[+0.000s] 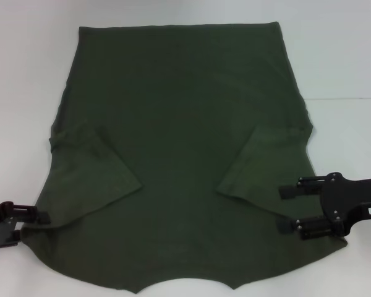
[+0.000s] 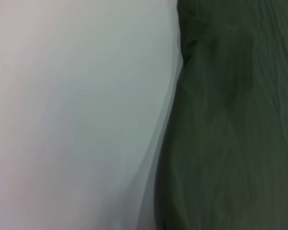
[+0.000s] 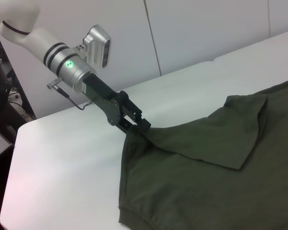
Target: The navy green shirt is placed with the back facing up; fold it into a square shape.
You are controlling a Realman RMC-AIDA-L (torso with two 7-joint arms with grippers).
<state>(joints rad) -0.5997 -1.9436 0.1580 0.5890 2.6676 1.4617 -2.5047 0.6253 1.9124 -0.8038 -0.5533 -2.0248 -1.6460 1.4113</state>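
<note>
While shirt [image 1: 179,154] covers white table [image 1: 25,74], tools flank it.

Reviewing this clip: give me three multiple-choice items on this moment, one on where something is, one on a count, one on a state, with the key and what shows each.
1. Where is the left gripper?
A. at the shirt's left edge, near the shoulder
B. over the middle of the shirt
C. by the far hem

2. How many sleeves of the navy green shirt lie folded inward onto its back?
A. none
B. one
C. two

3. How does the right gripper stand?
A. shut on a bunched sleeve
B. open, fingers apart over the shirt's right side
C. lifted clear of the white table

Key: 1 A, the head view and right wrist view show it at that edge. 2 C, two triangular flaps point toward the middle. 3 B, its two fingers are spread with flat cloth showing between them.
</note>
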